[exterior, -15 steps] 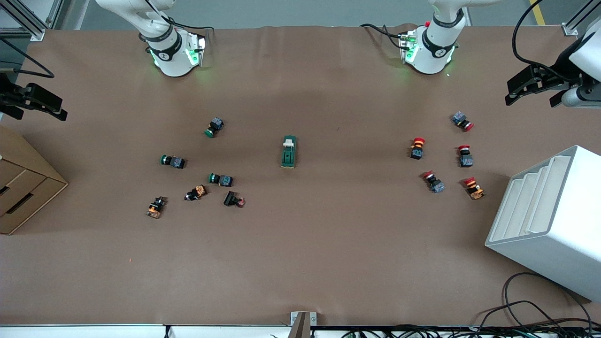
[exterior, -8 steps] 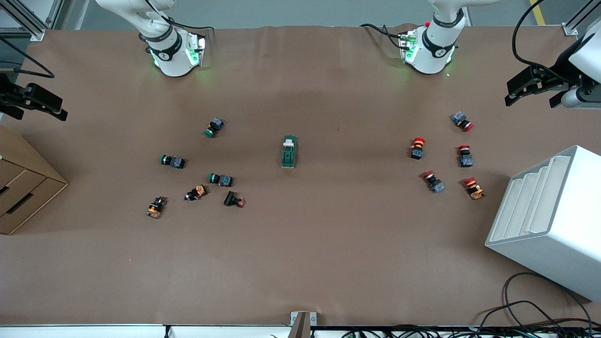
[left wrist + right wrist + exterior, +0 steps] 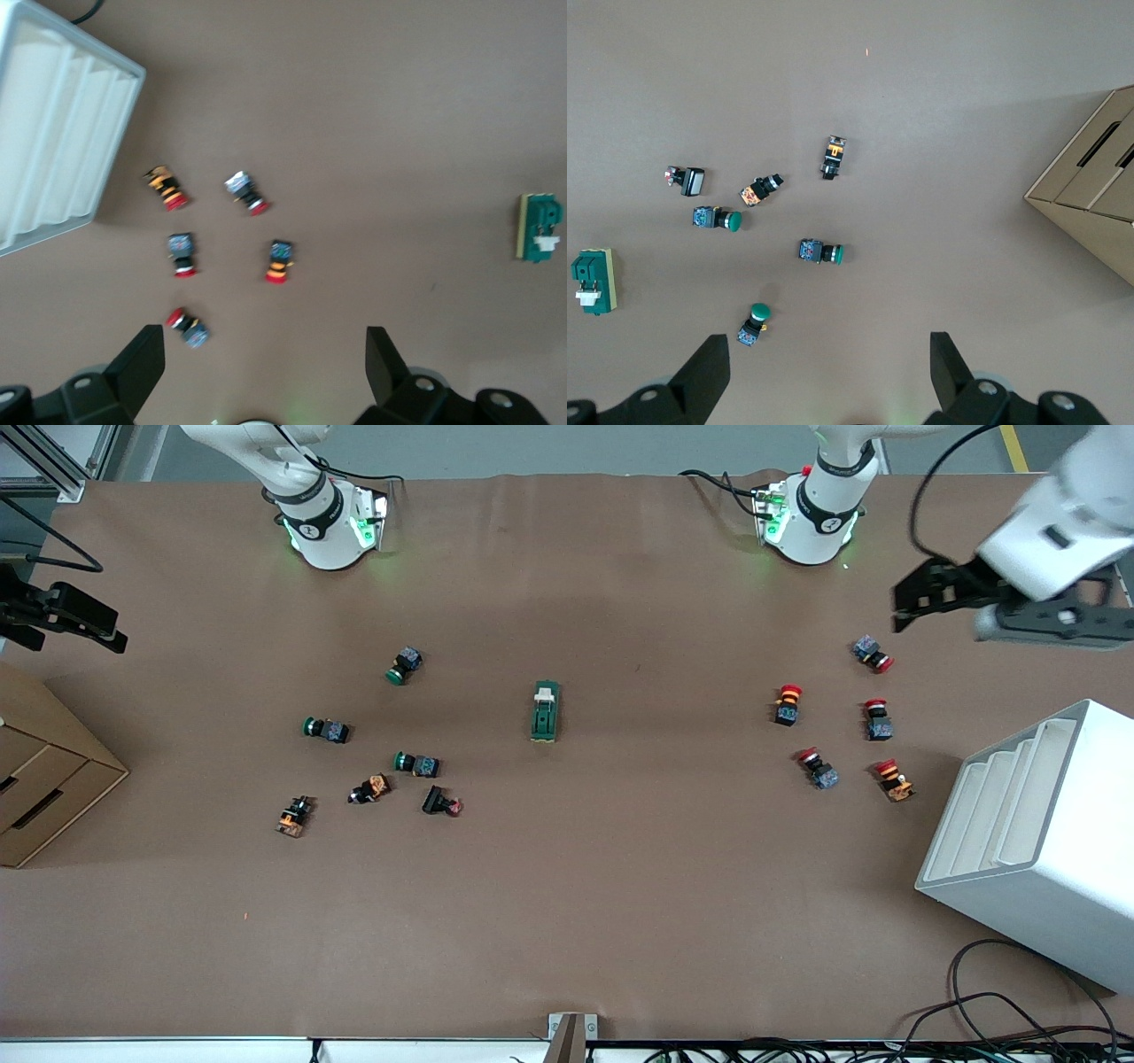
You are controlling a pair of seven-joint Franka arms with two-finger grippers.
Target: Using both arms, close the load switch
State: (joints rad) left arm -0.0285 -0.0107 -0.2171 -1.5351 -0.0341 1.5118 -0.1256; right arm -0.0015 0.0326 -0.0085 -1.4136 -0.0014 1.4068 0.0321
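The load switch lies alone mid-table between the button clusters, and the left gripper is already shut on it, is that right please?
Not quite. The load switch does lie alone mid-table between the button clusters, but the left gripper is open and holds nothing; it is over the table near the red push buttons, as the front view shows.

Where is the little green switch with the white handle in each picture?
Front view: the load switch lies mid-table, between the green and red button groups.
Left wrist view: it sits at the picture's edge, apart from the red buttons.
Right wrist view: it sits at the edge, near the green buttons.
Shared landmark: the brown table.
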